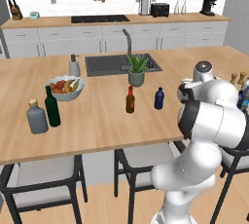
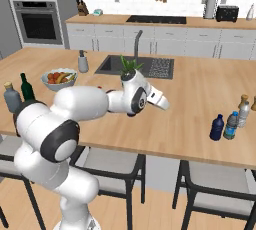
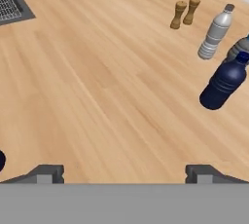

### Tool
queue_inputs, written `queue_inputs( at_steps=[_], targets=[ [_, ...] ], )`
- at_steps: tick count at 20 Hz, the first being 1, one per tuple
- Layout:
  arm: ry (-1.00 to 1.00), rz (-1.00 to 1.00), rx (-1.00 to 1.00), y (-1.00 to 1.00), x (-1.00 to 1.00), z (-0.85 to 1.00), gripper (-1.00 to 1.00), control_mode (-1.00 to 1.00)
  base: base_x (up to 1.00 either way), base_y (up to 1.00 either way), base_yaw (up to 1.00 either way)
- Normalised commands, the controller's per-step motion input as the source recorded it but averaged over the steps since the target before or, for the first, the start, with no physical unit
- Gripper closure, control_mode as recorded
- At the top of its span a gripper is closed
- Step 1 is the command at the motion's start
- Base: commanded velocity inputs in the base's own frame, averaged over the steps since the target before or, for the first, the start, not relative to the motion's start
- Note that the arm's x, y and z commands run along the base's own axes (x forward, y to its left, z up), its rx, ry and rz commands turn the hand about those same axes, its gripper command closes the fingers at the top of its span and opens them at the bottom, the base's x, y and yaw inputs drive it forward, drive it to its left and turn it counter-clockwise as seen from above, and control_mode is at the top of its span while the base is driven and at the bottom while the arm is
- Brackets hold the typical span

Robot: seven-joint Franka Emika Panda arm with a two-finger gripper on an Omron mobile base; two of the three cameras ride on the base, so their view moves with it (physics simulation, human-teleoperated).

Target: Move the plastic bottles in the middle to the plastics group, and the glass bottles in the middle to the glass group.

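Mid-counter, the slim brown glass bottle (image 1: 130, 100) with a red cap stands upright beside a dark blue plastic bottle (image 1: 159, 98). A second dark blue bottle (image 2: 217, 127) (image 3: 223, 84) stands at the right end, touching or almost touching the pale, teal-based bottle (image 2: 231, 125) of the plastics group. The glass group is at the left end: a tall green bottle (image 1: 52, 107) and a squat grey bottle (image 1: 36, 117). My gripper (image 2: 165, 105) (image 3: 125, 174) hovers open over bare wood, left of the right-hand bottles, with nothing between its fingers.
Two brown shakers (image 3: 185, 12) and a grey-white bottle (image 3: 215, 32) stand behind the right-hand bottles. A fruit bowl (image 1: 64, 87), soap dispenser (image 1: 74, 65), potted plant (image 1: 136, 69) and sink (image 1: 109, 64) take up the far side. Stools (image 1: 44, 179) line the near edge.
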Motion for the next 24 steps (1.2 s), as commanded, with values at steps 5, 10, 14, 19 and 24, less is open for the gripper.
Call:
queue_inputs(
  at_steps=[5, 10, 14, 19, 24],
  targets=[
    [0.05, 0.04, 0.13, 0.51, 0.3, 0.46, -1.0, -1.0, 0.0, 0.0, 0.0],
    [0.01, 0.03, 0.22, 0.45, 0.26, 0.17, -1.0, -1.0, 0.0, 0.0, 0.0],
    [0.02, 0.03, 0.16, 0.52, 0.38, 0.0, -1.0, -1.0, 0.0, 0.0, 0.0],
    [0.17, 0.07, 0.12, 0.44, 0.47, -0.01, -1.0, -1.0, 0.0, 0.0, 0.0],
    [0.1, 0.11, 0.04, 0.4, 0.35, -0.12, -1.0, -1.0, 0.0, 0.0, 0.0]
  ],
)
